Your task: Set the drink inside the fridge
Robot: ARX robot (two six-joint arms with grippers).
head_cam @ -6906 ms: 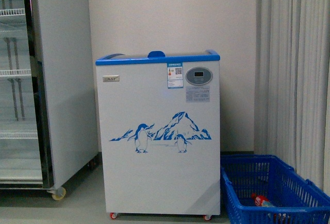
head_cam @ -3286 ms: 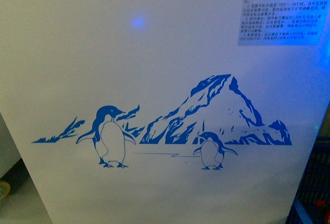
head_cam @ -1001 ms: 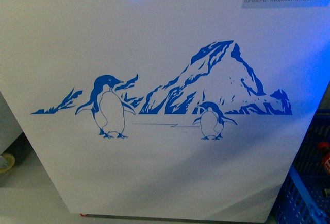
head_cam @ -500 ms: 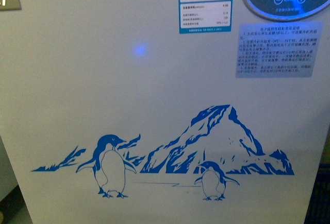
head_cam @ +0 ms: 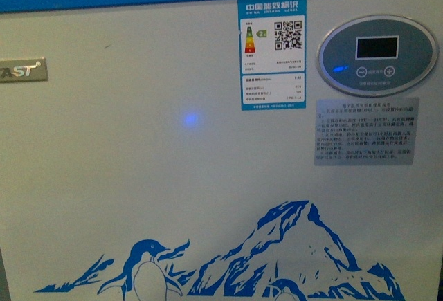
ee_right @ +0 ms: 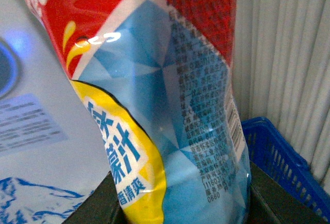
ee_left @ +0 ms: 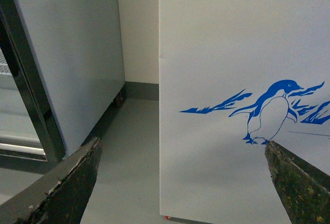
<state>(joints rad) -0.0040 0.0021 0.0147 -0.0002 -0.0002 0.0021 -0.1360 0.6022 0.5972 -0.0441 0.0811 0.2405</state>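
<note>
We see a tall grey cabinet (ee_left: 72, 54) with a dark door frame standing on a grey floor (ee_left: 129, 157), close to a pale wall (ee_left: 136, 28). Elsewhere we find a blue basket (ee_right: 278, 152) just beside a pale pleated curtain (ee_right: 289, 44).

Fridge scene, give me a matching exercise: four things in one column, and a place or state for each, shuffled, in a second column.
1. drink
2. left tool
3. display
4. basket

A. open, holding nothing
B. next to the curtain
C. gripped in the right tool
D. on the fridge front, beside the energy label

Pairs: 1-C, 2-A, 3-D, 4-B
</note>
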